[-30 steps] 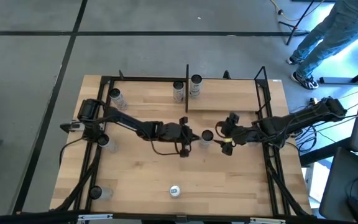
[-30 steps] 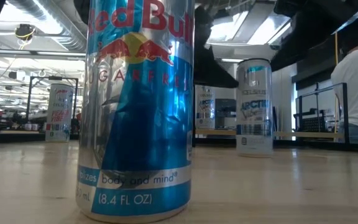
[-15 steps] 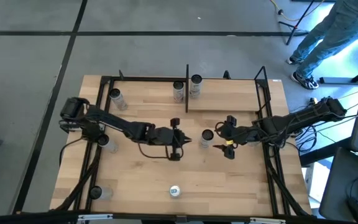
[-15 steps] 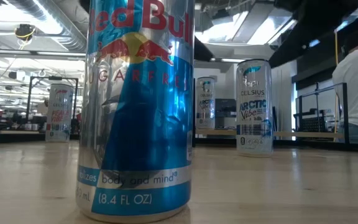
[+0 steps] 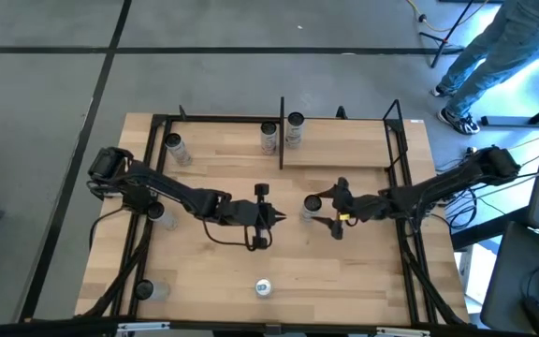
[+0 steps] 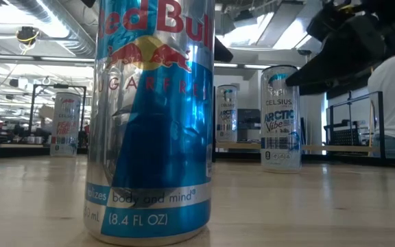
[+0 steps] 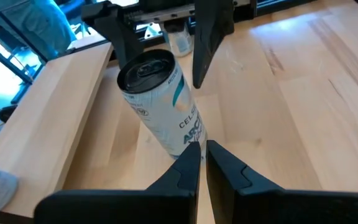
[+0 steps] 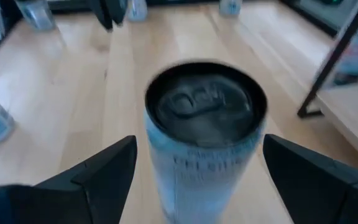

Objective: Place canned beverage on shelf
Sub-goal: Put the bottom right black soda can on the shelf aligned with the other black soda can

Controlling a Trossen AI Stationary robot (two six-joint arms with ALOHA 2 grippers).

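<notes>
The shelf [image 5: 335,140] sits at about 1 o'clock on the surface [image 5: 204,271]. The can [image 5: 312,205] stands mid-surface. The right gripper [image 5: 318,211] has its fingers spread wide around the can; best to centre, then squeeze low. The left gripper [image 5: 271,216], pinched closed, waits at 9 o'clock of the can.

A blue and silver energy drink can [image 6: 153,120] stands upright at the near edge of the wooden surface [image 5: 204,271], filling much of the low view. Beyond the surface's far right corner, a person in jeans and sneakers [image 5: 494,56] stands on the grey floor [image 5: 45,112]. Black cables [image 5: 134,253] run along the left side.
</notes>
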